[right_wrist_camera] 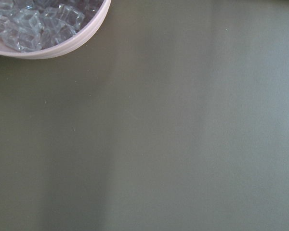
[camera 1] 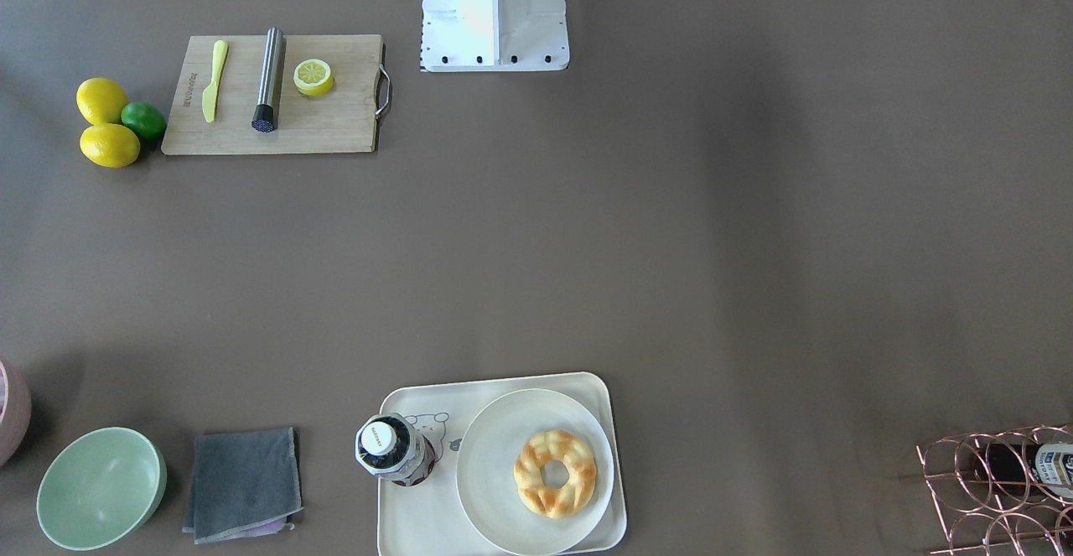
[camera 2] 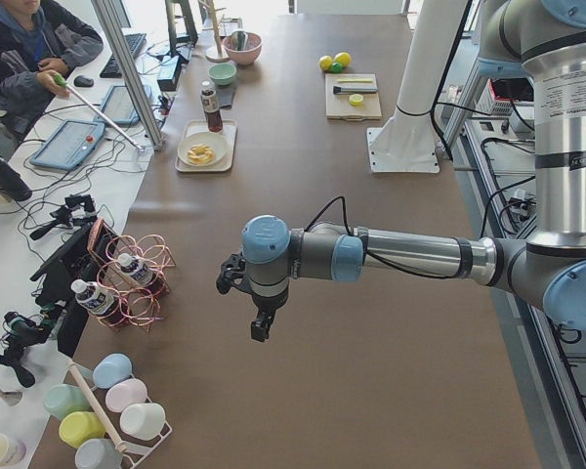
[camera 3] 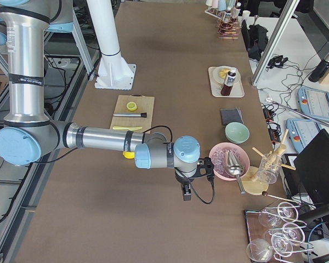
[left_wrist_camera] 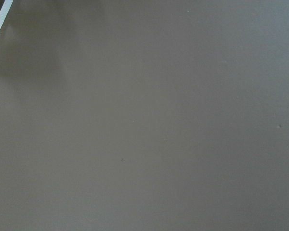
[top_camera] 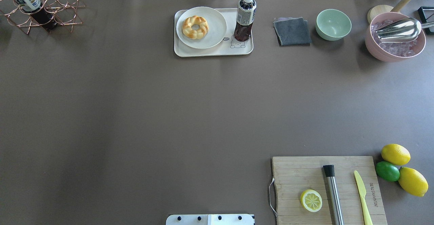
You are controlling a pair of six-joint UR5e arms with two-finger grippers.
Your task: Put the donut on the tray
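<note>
— Where's the donut (top_camera: 195,27)?

— Flat, hole up, on the round white plate (top_camera: 217,31), and that plate sits on the tray (top_camera: 213,52), at the table's far edge from the robot's base. A ring, so no long axis to line up with.

— And the arms?

— Both well apart from it, out at the table's ends. The left gripper (camera 2: 261,327) hangs over bare table near the wire rack (camera 2: 127,283); the right gripper (camera 3: 186,192) is by the pink bowl of ice (camera 3: 227,160). Only the side views show them, so I can't tell whether the fingers are apart or together.

— Which would you send?

— The left, I'd guess. The donut lies on the tray's left half, and the bottle (top_camera: 244,18) stands on the right part, between it and the right arm.
</note>
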